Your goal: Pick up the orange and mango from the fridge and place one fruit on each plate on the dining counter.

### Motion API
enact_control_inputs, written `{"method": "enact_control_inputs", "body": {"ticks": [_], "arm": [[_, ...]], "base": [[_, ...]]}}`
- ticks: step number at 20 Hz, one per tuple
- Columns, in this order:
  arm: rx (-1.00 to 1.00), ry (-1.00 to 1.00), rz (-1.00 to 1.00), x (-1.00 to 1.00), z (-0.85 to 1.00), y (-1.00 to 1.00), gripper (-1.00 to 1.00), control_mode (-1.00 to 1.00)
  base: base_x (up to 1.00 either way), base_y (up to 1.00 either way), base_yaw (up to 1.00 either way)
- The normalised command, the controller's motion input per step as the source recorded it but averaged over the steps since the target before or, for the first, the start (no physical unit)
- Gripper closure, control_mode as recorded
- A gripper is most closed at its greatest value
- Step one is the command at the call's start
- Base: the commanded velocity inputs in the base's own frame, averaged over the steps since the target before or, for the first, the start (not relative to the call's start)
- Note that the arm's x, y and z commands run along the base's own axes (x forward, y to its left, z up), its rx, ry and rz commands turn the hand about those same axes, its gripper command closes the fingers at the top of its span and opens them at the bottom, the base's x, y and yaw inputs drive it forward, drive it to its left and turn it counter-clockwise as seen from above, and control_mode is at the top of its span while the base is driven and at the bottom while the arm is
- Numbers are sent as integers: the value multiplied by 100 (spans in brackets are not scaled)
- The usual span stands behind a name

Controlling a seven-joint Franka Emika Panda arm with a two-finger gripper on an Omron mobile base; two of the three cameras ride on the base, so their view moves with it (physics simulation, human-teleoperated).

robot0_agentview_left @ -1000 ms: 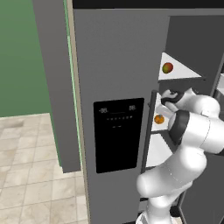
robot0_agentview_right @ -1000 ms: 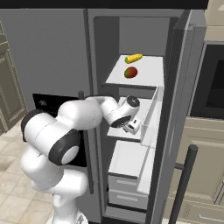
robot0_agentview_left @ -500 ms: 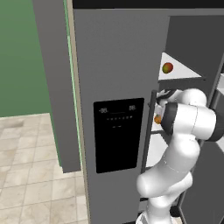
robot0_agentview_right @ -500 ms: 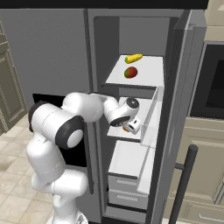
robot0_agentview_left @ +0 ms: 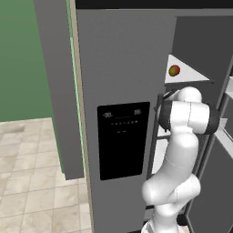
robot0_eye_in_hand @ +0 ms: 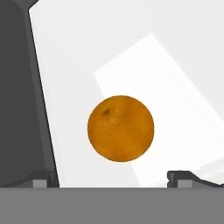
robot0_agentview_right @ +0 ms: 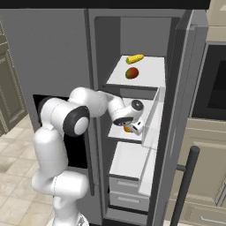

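Note:
The orange (robot0_eye_in_hand: 120, 128) rests on a white fridge shelf, just ahead of my open gripper (robot0_eye_in_hand: 113, 180), whose two dark fingertips (robot0_eye_in_hand: 43, 179) stand wide apart to either side of it without touching. From the right base view, the gripper (robot0_agentview_right: 136, 127) hovers over the middle shelf with the orange (robot0_agentview_right: 127, 129) peeking out beside it. The mango (robot0_agentview_right: 131, 73) lies on the shelf above, and it appears again as the mango (robot0_agentview_left: 174, 70) past the door edge. The fridge (robot0_agentview_left: 123, 68) is grey with a black dispenser panel (robot0_agentview_left: 124, 139). Plates and dining counter are out of view.
A yellow corn cob (robot0_agentview_right: 134, 58) lies behind the mango. The open fridge door (robot0_agentview_right: 176, 110) with its clear bin stands close on the right of the hand. A dark inner fridge wall (robot0_eye_in_hand: 19, 96) runs along the left of the hand view. White drawers (robot0_agentview_right: 126, 196) sit below.
The arm has swung its elbow up and reached deeper into the fridge, bringing the hand down close over the orange on the middle shelf. The fruits have not moved.

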Motion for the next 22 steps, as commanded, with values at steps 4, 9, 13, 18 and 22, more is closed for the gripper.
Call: {"method": "enact_control_inputs", "body": {"ticks": [4,9,13,18,22], "arm": [[4,0,0,33,-26,-14,-100,-100],[3,0,-1,39,-23,-8,-100,-100],[1,0,0,26,-22,-1,-100,-100],[0,0,0,0,-26,3,-100,-100],[0,0,0,-1,-31,21,100,-100]], "base": [[0,0,0],[0,0,0],[0,0,0],[0,0,0],[0,0,0]]}}
